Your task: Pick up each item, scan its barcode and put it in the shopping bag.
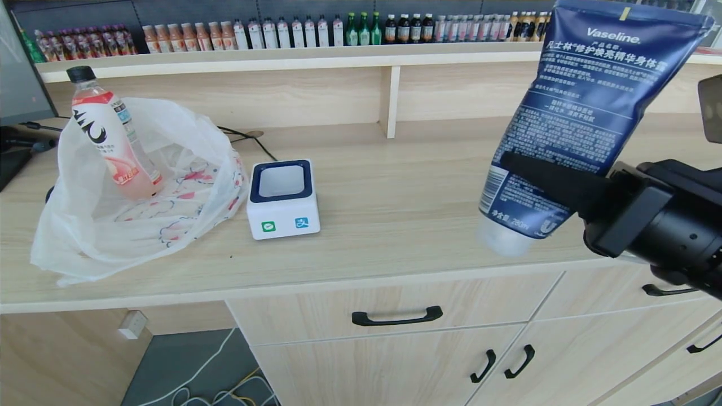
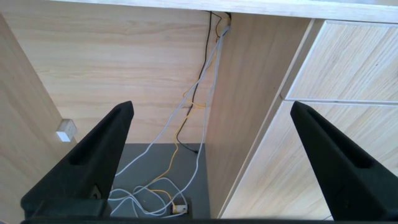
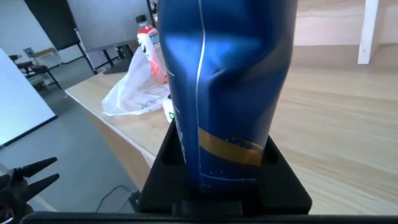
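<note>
A dark blue lotion tube (image 1: 581, 113) hangs cap-down and tilted over the counter's front right part. My right gripper (image 1: 524, 180) is shut on its lower half, one black finger crossing the printed side beside the barcode. The right wrist view has the tube (image 3: 224, 74) standing between the fingers (image 3: 168, 146). The white scanner (image 1: 282, 197) with its blue-rimmed window sits mid-counter, well left of the tube. A translucent shopping bag (image 1: 186, 192) lies open at the left, and a pink drink bottle (image 1: 113, 141) leans inside it. My left gripper (image 2: 211, 109) is open below the counter, facing cabinet panels.
A back shelf (image 1: 282, 56) carries a row of several bottles, with a wooden divider (image 1: 389, 101) under it. A dark monitor (image 1: 17, 73) stands at the far left. Drawers (image 1: 395, 316) front the counter. Loose cables (image 2: 186, 124) hang under it near the left gripper.
</note>
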### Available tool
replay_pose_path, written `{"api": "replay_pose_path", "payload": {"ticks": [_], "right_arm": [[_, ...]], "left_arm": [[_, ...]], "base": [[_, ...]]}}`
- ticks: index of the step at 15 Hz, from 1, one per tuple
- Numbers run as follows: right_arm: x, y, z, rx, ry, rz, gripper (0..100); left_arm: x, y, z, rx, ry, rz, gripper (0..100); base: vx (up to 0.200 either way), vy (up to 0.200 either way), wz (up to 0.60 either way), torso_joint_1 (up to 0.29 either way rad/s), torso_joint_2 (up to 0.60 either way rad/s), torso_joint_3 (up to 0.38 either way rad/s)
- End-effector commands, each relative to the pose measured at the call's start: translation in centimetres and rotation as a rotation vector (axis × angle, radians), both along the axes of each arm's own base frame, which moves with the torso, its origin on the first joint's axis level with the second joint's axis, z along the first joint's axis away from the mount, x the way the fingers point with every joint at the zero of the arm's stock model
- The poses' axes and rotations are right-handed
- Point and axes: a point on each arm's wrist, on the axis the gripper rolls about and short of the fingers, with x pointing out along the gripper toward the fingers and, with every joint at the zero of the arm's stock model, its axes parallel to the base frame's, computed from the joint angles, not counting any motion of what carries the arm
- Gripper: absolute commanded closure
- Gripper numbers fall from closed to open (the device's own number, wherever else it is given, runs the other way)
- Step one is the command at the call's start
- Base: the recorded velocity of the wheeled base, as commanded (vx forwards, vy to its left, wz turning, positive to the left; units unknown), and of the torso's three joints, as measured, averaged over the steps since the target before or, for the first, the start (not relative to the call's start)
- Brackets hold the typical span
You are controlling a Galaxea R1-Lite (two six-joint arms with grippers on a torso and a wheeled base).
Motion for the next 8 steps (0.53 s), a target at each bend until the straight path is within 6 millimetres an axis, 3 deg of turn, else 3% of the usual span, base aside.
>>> {"api": "replay_pose_path", "payload": {"ticks": [1,5,8], "right_arm": [[0.6,0.5,-0.6,-0.015,0.025,0.075,100],[0.8,1.1,-0.5,-0.053,0.008,0.261,100],[2.2,2.1,1.0,-0.03,-0.01,0.337,100]], "left_arm": [[0.0,0.0,0.0,0.0,-0.001,0.0,0],[0.0,0.0,0.0,0.0,-0.001,0.0,0],[0.0,0.0,0.0,0.0,-0.001,0.0,0]], "base": [[0.0,0.0,0.0,0.0,0.0,0.0],[0.0,0.0,0.0,0.0,0.0,0.0],[0.0,0.0,0.0,0.0,0.0,0.0]]}}
